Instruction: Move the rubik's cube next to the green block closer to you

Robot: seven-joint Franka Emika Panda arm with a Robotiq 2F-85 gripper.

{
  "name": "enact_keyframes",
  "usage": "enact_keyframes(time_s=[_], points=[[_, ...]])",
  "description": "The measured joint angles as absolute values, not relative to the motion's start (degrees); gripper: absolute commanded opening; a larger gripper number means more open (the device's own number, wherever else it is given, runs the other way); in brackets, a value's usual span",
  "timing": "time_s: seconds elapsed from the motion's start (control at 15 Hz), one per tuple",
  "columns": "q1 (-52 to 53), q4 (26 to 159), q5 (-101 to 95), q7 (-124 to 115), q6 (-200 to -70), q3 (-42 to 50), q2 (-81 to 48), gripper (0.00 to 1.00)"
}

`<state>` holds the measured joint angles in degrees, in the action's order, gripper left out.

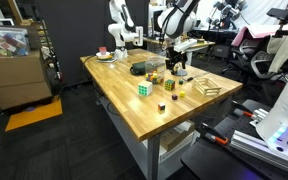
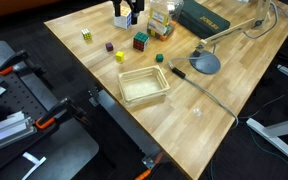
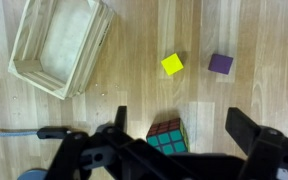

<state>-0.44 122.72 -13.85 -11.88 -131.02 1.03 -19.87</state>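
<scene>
The small yellow puzzle cube (image 2: 86, 36) sits flat on the desk (image 2: 239, 70), off to one side of the jaws and well apart from them, past the purple block (image 3: 220, 63). As a cube it has no long side, and its turn is too small to read. The jaws are spread wide and hold nothing; the bigger puzzle cube (image 3: 167, 137) shows between them, with a yellow block (image 3: 172, 64) ahead and, beyond it, a wooden tray (image 3: 59, 35) with a bare floor.
</scene>
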Motion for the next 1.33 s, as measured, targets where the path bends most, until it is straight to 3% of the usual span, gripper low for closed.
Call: enact_keyframes(time_s=[0.6, 1.33], points=[[-0.20, 122.33, -14.00, -11.17, -132.54, 1.17, -21.69, 1.00], [-0.10, 107.72, -15.20, -1.65, -136.21, 2.76, -38.25, 1.00]])
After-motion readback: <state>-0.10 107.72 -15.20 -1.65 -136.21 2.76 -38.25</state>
